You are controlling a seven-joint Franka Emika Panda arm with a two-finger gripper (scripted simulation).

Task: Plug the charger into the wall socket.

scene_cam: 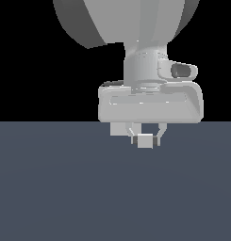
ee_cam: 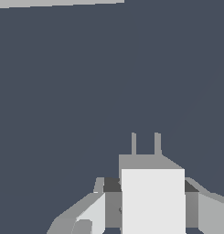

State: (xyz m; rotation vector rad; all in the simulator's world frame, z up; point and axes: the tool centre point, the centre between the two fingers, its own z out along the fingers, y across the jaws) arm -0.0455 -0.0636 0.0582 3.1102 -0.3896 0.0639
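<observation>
Gripping the small off-white boxy charger (ee_cam: pixel 152 201) between the two grey fingers (ee_cam: pixel 112 208) of the pale grey gripper (scene_cam: pixel 145 139), jaws closed in to the width of the block and pressing on its two sides. Showing, in the wrist view, two thin grey prongs (ee_cam: pixel 145 143) sticking out from the charger's far end, pointing away from the wrist over the dark blue-grey worktop (ee_cam: pixel 63 91). Hanging, in the exterior view, just above or barely at that worktop, with the charger tucked directly below the broad gripper body; whether touching the surface or lifted clear, impossible to tell. Appearing just beside the fingers on the exterior view's left, a small pale square (scene_cam: pixel 117 128), possibly the flat off-white wall socket plate standing behind the gripper, but too hidden to confirm, no orange holes being visible. Lying further off still, a pale strip (ee_cam: pixel 58 2) at the far edge of the wrist view, identity unclear. Judging by all this, carrying step in hand: charger secured, insertion not yet done. Calling next for locating the socket face, turning the prongs square to the two holes, then pushing straight in without tilting.
</observation>
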